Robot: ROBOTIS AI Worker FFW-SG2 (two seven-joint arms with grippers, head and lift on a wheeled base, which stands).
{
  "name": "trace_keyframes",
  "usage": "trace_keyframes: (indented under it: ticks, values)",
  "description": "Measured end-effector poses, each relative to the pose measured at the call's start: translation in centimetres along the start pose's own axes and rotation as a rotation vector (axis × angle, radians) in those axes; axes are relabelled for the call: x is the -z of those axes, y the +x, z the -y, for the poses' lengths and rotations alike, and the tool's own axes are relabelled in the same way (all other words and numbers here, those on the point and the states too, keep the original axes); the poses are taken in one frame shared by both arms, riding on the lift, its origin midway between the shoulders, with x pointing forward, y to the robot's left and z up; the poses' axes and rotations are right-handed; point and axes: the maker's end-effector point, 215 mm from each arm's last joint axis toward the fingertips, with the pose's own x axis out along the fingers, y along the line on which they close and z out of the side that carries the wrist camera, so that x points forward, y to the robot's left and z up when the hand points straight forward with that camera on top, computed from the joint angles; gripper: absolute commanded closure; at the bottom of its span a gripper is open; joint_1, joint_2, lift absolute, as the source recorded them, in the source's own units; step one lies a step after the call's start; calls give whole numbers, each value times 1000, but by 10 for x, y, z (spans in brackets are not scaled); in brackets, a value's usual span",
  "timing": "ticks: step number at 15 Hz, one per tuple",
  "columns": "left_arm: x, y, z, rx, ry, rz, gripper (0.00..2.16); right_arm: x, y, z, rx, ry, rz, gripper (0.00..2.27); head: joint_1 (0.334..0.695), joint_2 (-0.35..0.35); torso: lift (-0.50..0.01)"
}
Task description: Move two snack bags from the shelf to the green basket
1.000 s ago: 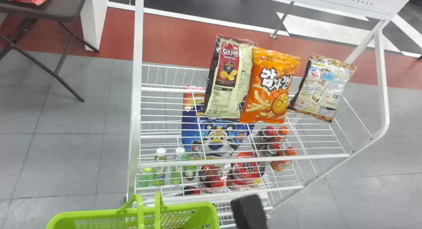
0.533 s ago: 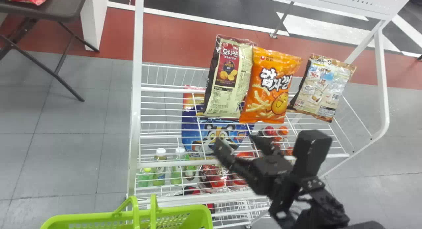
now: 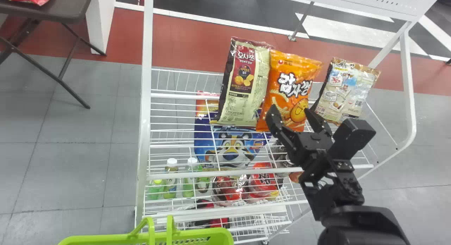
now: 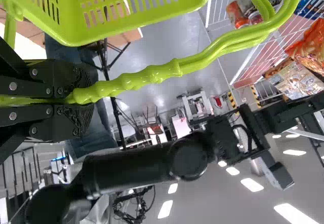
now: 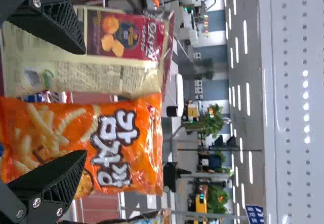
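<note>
Seemingly early — three snack bags (image 3: 243,86) sit on the shelf (image 3: 211,173) | my right tool (image 3: 289,114) gapes, empty, by the orange bag (image 3: 294,79) | my left tool (image 4: 83,98) clenches the green basket (image 3: 204,233) handle (image 4: 152,76) | lifting remains; basket contents — can't tell

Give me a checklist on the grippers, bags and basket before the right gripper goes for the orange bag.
1. Right gripper open: ok, its fingers stand apart.
2. Lined up on the orange bag alone: not ok; in the right wrist view one finger is in front of the cream bag, the other in front of the orange one.
3. Gap between orange and cream bags: not ok, their edges meet or overlap in the head view.
4. Gap between orange bag and brown-edged bag: ok.
5. Left gripper closed on the basket handle: ok.
6. Room inside the green basket: cannot tell.
</note>
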Motion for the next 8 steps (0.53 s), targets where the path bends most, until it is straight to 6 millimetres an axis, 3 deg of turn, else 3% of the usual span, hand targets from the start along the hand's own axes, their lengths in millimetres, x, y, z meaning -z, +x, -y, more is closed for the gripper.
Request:
trace_keyframes:
  ticks: [6,8]
  values:
    - [5,-2,2,1,-27,-13,2118,4,44,56,94,-29,-18,124,695,-350,-16]
    - [5,-3,1,-2,-32,-13,2118,14,55,66,95,-34,-55,137,695,-350,-16]
